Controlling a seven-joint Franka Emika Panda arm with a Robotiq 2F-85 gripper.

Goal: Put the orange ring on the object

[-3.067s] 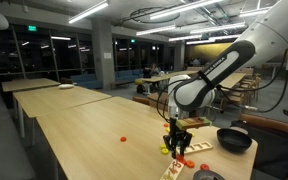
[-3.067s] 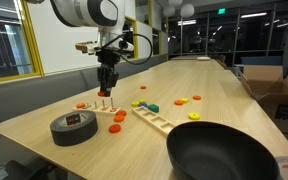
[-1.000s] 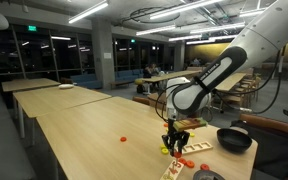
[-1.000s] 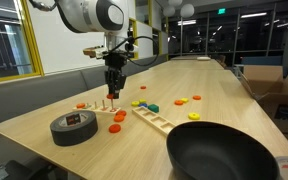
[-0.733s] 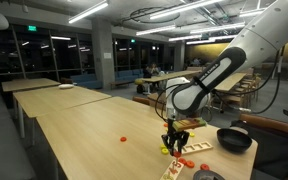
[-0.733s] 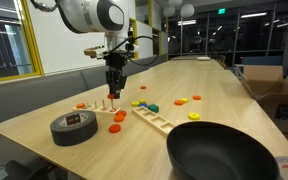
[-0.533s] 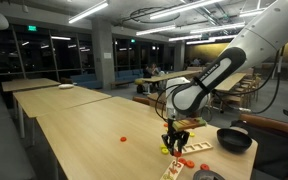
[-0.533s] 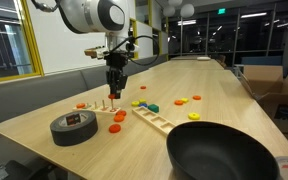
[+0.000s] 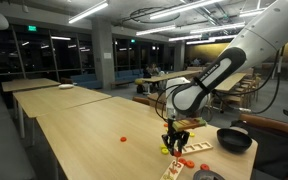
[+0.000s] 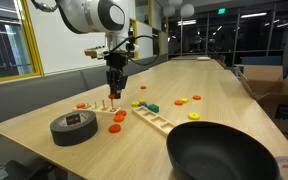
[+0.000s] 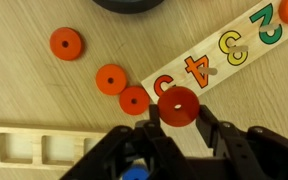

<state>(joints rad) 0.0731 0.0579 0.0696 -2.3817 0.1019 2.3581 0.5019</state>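
Black bowl (image 10: 224, 155) sits nearest the camera in an exterior view. Gripper (image 11: 179, 113) is clenched on the orange ring (image 11: 178, 104), over the number board (image 11: 234, 45) at its 5 end. Three loose rings (image 11: 111, 78) lie beside the board, with the tape roll (image 11: 129, 4) past them.

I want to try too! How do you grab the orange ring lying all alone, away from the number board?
Pinch the lone orange ring by two opposite sides of its outer rim, coming straight down from above. It lies flat on the table with bare wood around it, so probably only its thin edge gives a hold.
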